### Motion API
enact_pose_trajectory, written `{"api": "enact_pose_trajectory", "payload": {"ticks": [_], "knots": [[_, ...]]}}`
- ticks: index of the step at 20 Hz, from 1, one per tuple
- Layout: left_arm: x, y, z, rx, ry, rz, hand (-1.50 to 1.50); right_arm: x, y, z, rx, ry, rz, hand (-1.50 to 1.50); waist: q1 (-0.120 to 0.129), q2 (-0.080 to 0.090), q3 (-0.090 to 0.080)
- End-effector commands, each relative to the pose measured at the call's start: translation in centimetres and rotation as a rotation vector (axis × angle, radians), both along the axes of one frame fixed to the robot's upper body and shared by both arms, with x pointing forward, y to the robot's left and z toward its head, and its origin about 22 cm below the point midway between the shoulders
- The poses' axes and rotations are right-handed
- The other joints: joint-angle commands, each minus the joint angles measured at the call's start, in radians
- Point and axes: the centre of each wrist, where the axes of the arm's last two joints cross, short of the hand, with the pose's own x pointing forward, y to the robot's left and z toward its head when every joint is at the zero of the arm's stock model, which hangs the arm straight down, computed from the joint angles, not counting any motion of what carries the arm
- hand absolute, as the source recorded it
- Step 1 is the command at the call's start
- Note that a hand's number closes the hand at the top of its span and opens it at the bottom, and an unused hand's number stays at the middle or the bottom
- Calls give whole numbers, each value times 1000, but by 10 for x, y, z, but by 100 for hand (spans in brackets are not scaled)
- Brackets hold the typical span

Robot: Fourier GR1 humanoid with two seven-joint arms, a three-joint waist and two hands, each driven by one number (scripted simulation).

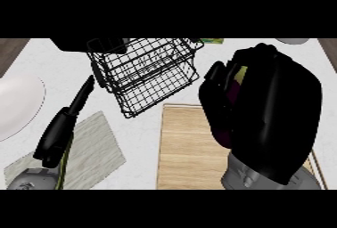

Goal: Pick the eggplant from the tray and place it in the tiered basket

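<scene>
Head view looks steeply down on a pale speckled counter (148, 133) with a strip of dark wood-toned floor at the far left corner. At the left edge lies a round white plate (16, 107), partly cut off. Just right of it the left hand (63, 129) rises from its grey forearm at the lower edge, black fingers straight and pressed together, pointing up toward the basket without touching it. Beneath it sits a grey woven cloth mat (99, 151). Past the fingertips stands the black wire tiered basket (148, 73), tilted in this view, its mesh showing nothing inside; open counter lies between its lower corner and the mat. Right of centre is the light wooden tray (187, 151), its near-left part bare. Over the tray's right half hangs the right hand (276, 111), large and close to the camera, fingers curled around the dark purple eggplant (232, 98), whose greenish stem end peeps out at the top. The eggplant is lifted, beside the basket's right edge, not inside it.
</scene>
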Motion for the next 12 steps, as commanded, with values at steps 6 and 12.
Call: {"api": "enact_pose_trajectory", "payload": {"ticks": [6,12], "knots": [[10,-13,6,10,-23,-55,0,73,30,38,165,201,-159,150,43,13,1],[8,-20,14,3,-38,-65,0,120,37,47,215,245,-181,150,59,16,2]]}}
